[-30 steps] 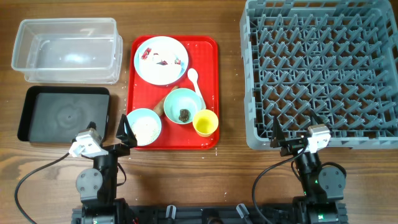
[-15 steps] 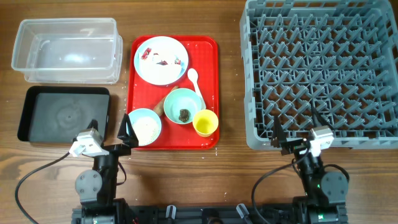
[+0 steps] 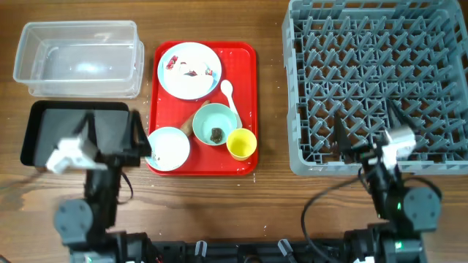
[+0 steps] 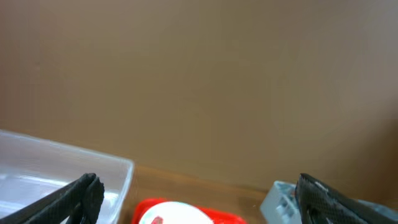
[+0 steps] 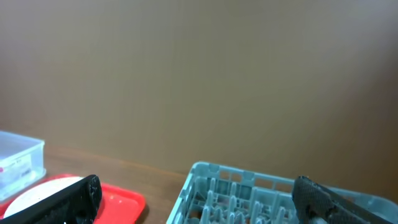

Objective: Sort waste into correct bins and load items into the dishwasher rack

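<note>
While I'm hovering both arms over the near side of the table, I'm carrying nothing. The left gripper (image 3: 112,131) is gaping wide over the black tray (image 3: 58,120), and the right gripper (image 3: 365,126) is gaping just as wide over the near edge of the grey rack (image 3: 376,73).

All task stuff is sitting on the red tray (image 3: 248,58), between the bins and the rack:
- The plate (image 3: 197,89) w/ red wrapper scraps (image 3: 191,71) is at the far end, nearest the clear tub (image 3: 79,58).
- The white spoon (image 3: 228,93) is beside the plate.
- The teal bowl (image 3: 201,117) w/ a brown lump (image 3: 217,134) is mid-tray.
- The rice bowl (image 3: 179,136) and yellow cup (image 3: 241,144) are at the near end.

I'm guessing the scraps are v. light and flimsy, so I'd be pinching them from above. The plate is prob. stiff and slick, so I'm taking it by the rim. The cup is light, so I'm nipping one wall. The rice is loose, so I'm tipping the bowl rather than picking grains.
</note>
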Tool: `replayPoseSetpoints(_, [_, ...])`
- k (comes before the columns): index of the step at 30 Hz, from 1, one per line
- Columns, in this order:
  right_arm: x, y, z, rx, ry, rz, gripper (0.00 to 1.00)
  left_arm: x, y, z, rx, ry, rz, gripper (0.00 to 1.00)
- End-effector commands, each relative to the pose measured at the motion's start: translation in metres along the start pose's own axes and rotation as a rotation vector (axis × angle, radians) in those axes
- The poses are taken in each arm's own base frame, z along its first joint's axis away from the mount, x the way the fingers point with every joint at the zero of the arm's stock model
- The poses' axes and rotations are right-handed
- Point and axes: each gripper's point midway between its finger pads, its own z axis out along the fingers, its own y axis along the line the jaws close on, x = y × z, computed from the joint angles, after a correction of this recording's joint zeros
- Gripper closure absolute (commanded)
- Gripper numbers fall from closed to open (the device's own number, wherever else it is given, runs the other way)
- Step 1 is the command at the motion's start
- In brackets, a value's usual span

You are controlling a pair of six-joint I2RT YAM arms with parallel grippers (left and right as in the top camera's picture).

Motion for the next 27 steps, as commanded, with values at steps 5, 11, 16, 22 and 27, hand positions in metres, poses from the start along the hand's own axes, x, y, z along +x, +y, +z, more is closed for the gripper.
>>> replayPoseSetpoints(5, [-0.003, 0.008, 0.064, -0.145, 0.324, 0.056, 0.00, -0.021, -0.036, 0.101, 0.086, 0.428, -0.082, 0.00])
replayPoseSetpoints(11, [0.027, 0.007, 0.083, -0.176, 0.703, 0.149, 0.00, 0.044, -0.013, 0.163, -0.199, 0.925, -0.098, 0.00])
replayPoseSetpoints(16, [0.044, 0.034, 0.084, -0.325, 0.776, 0.240, 0.00, 0.125, -0.004, 0.176, -0.249, 1.162, -0.091, 0.00])
replayPoseSetpoints(22, [0.055, 0.040, 0.084, -0.315, 0.838, 0.374, 0.00, 0.178, -0.008, 0.184, -0.207, 1.283, -0.200, 0.00])
replayPoseSetpoints(27, [0.059, 0.039, 0.085, -0.307, 0.845, 0.372, 0.00, 0.192, 0.016, 0.208, -0.559, 1.118, -0.429, 0.00])
